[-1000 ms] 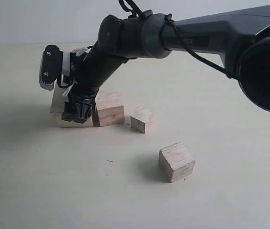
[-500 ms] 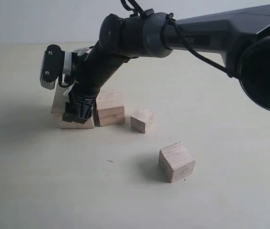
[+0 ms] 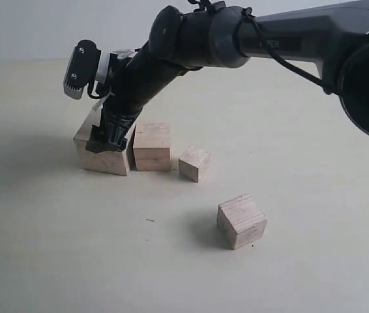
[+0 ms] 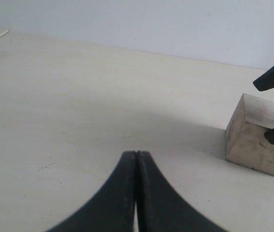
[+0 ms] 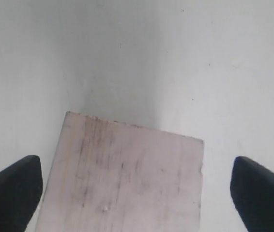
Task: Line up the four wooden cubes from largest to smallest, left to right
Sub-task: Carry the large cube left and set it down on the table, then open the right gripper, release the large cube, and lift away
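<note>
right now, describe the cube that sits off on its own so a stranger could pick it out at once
On the pale table, the right gripper hangs over the largest cube, the left end of a row of three. The stray cube lies nearer the camera and right of that row. It alone stands well clear of the rest.
</note>
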Controlling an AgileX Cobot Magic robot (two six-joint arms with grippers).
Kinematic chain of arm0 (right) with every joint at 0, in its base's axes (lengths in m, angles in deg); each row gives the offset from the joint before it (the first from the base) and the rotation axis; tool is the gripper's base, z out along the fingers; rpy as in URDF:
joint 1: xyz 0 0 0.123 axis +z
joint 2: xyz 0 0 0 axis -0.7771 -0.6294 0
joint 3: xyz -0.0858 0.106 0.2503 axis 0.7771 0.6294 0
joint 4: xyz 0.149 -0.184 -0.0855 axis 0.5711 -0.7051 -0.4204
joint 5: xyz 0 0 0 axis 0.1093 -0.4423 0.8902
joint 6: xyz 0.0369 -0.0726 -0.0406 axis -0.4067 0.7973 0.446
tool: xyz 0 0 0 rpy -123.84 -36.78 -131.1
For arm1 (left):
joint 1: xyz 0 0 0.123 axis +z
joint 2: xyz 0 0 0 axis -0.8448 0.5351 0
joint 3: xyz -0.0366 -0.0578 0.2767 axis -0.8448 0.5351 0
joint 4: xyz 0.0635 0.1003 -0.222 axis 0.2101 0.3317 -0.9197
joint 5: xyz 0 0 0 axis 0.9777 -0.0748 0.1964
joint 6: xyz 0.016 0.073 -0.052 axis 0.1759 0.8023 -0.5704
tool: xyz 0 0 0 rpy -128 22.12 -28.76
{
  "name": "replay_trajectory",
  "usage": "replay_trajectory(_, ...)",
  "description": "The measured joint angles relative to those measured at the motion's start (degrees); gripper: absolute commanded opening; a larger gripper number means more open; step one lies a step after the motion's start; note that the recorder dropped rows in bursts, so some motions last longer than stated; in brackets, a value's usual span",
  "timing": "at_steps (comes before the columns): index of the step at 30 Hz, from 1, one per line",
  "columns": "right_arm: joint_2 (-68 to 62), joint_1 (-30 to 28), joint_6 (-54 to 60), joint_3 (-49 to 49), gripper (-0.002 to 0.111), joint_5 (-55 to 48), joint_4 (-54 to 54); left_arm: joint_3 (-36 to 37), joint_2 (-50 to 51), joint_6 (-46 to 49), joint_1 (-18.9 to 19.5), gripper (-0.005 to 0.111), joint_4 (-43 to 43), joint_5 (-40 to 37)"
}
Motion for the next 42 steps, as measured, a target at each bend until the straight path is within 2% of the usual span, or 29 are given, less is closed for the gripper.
replay_trajectory(9,2.75,0.0,0.08,0.0,0.105,-0.89,-0.67,0.0,0.0,0.0,0.0,0.0,0.0,0.0)
replay_trajectory(18,3.28,-0.02,0.12,0.0,0.105,-7.28,-1.75,0.0,0.0,0.0,0.0,0.0,0.0,0.0)
replay_trajectory(42,1.5,-0.02,-1.6,0.0,0.105,-5.38,-7.79,0.0,0.0,0.0,0.0,0.0,0.0,0.0)
